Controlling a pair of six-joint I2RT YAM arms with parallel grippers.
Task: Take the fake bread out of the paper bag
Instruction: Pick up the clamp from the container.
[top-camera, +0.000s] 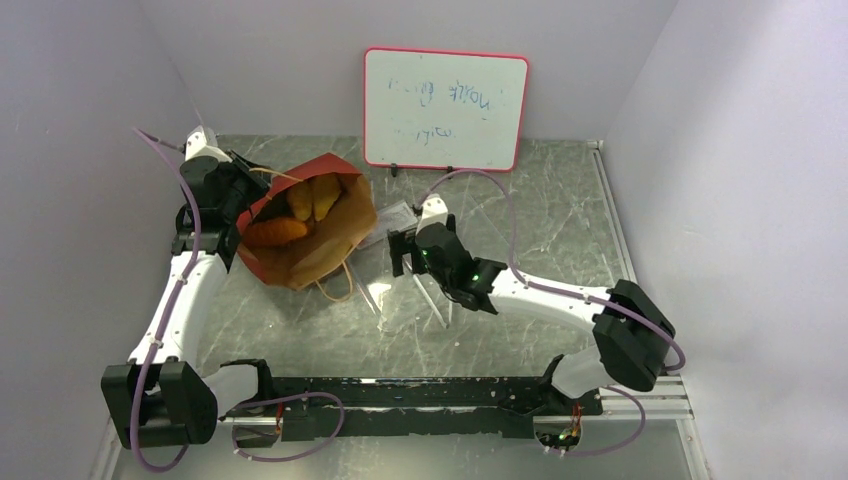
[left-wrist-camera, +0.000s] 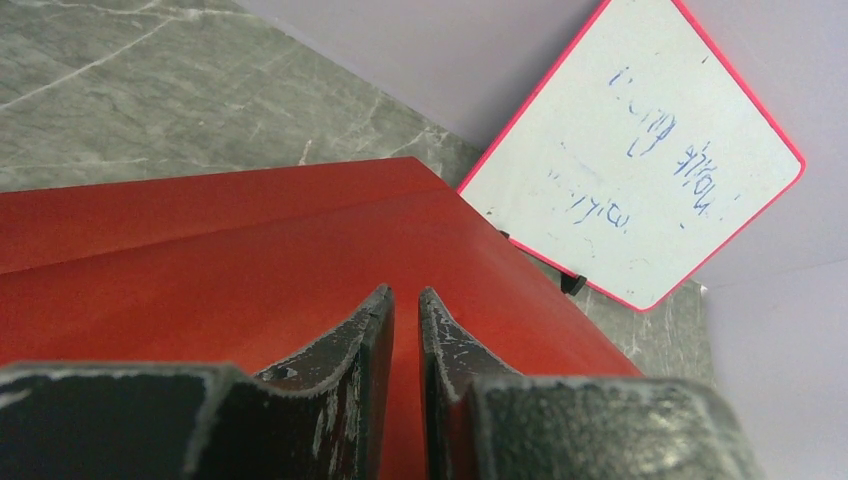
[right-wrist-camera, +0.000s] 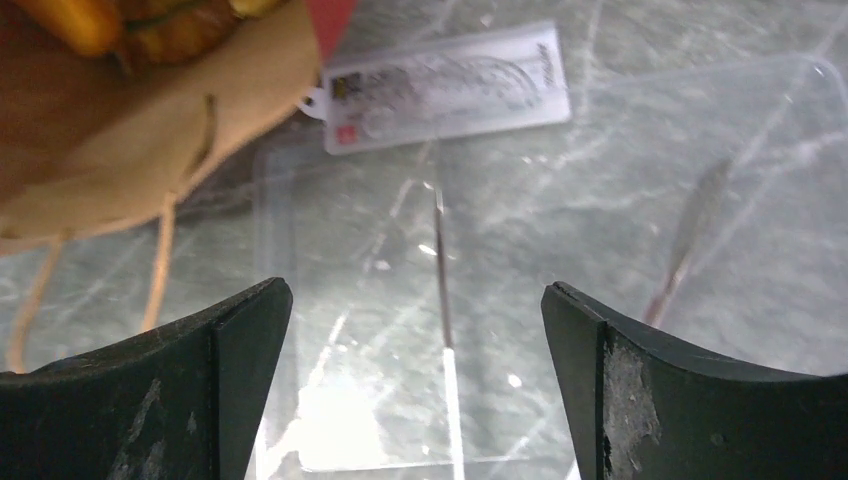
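The red paper bag (top-camera: 325, 240) lies on its side at the left of the table, its brown inside showing. Inside it I see the long orange baguette (top-camera: 275, 232) and yellow-orange bread pieces (top-camera: 312, 197); other pieces are hidden. My left gripper (top-camera: 243, 195) is at the bag's left rim, and in the left wrist view it (left-wrist-camera: 405, 292) is shut on the bag's red wall (left-wrist-camera: 200, 270). My right gripper (top-camera: 400, 255) is open and empty just right of the bag, and in the right wrist view it (right-wrist-camera: 415, 290) hovers over a clear plastic tray (right-wrist-camera: 600, 200). The bag's mouth (right-wrist-camera: 150, 130) and some bread (right-wrist-camera: 170, 30) show at upper left there.
A pink-framed whiteboard (top-camera: 445, 108) stands at the back wall and also shows in the left wrist view (left-wrist-camera: 640, 150). A printed label tag (right-wrist-camera: 445, 90) lies beside the bag. One of the bag's loop handles (top-camera: 340, 280) trails toward the front. Grey walls close in both sides.
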